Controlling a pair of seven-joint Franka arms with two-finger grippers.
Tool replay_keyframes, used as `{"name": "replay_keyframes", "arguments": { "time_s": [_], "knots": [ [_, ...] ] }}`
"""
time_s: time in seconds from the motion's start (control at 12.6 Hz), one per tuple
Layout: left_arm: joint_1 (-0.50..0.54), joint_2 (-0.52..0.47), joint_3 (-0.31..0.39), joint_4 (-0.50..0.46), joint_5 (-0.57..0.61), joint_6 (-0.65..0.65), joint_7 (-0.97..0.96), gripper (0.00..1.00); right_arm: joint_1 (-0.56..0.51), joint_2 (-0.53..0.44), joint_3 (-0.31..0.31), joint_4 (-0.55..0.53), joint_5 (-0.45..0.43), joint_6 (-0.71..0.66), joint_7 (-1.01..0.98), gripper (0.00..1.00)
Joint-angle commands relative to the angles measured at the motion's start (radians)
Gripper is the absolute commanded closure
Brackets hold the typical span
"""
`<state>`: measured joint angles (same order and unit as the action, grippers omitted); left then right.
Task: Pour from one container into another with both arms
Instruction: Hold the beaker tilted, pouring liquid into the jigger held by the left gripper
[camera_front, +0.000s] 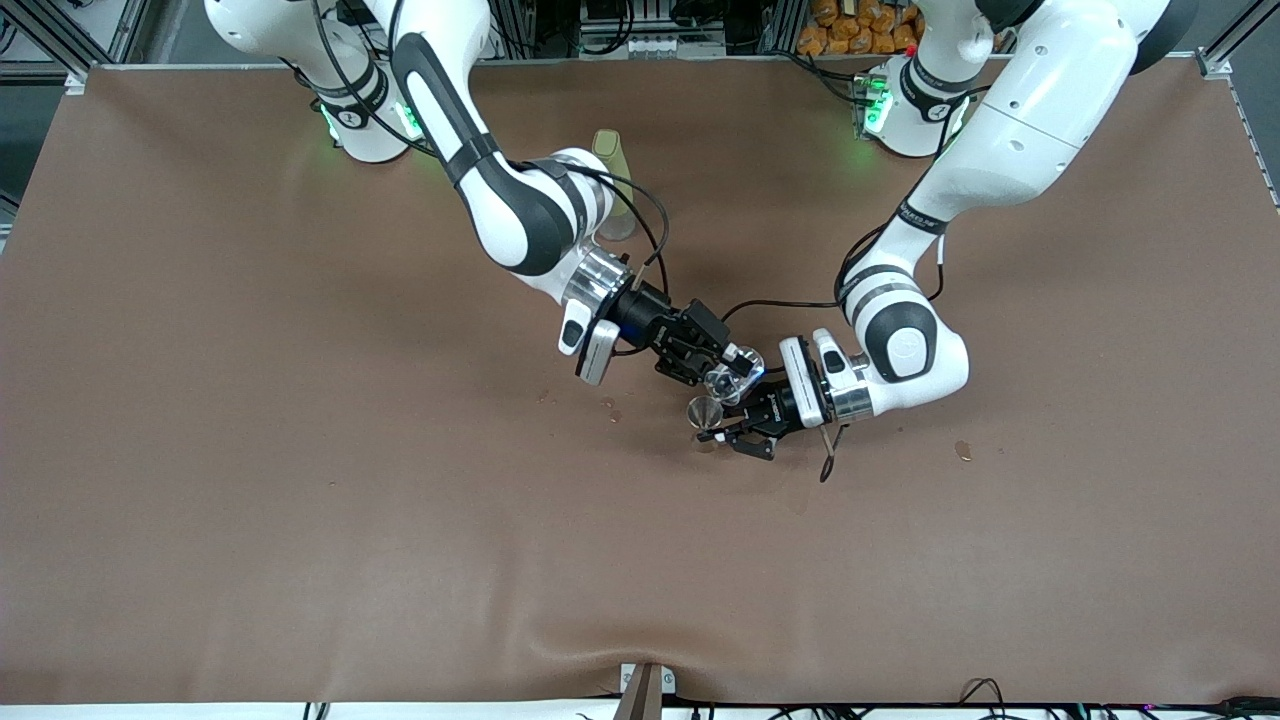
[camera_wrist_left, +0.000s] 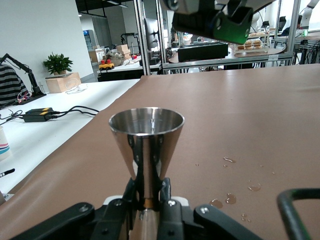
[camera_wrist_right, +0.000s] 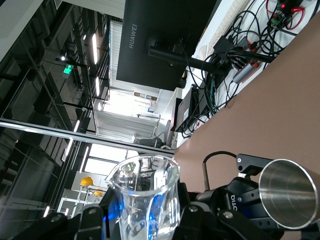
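Observation:
A small steel hourglass jigger (camera_front: 706, 413) (camera_wrist_left: 146, 145) (camera_wrist_right: 289, 194) is held upright at its narrow waist, with my left gripper (camera_front: 728, 430) (camera_wrist_left: 147, 192) shut on it well above the brown table (camera_front: 300, 450). My right gripper (camera_front: 728, 372) (camera_wrist_right: 145, 215) is shut on a clear glass measuring cup (camera_front: 724, 379) (camera_wrist_right: 144, 200), tilted with its mouth close beside and slightly above the jigger's rim. In the left wrist view the right gripper (camera_wrist_left: 220, 22) shows overhead.
A tall yellow-green bottle (camera_front: 615, 195) stands near the right arm's base, partly hidden by that arm. Small droplets (camera_wrist_left: 230, 198) (camera_front: 610, 410) spot the cloth around the jigger. A larger stain (camera_front: 963, 450) lies toward the left arm's end.

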<state>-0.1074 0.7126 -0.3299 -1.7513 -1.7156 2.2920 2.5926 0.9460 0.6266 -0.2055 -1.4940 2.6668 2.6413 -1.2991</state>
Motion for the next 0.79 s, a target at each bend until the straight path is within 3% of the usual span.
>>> {"name": "replay_keyframes", "arguments": {
  "time_s": [0.0,0.71],
  "knots": [
    [0.003,-0.007,-0.005,-0.008,-0.025,0.004,0.03,1.0,0.014,0.007,-0.014,0.023,0.229,0.017,-0.083,0.8],
    [0.005,-0.007,-0.005,-0.01,-0.025,0.004,0.03,1.0,0.008,0.008,-0.014,0.023,0.252,0.017,-0.04,0.8]
  ]
}}
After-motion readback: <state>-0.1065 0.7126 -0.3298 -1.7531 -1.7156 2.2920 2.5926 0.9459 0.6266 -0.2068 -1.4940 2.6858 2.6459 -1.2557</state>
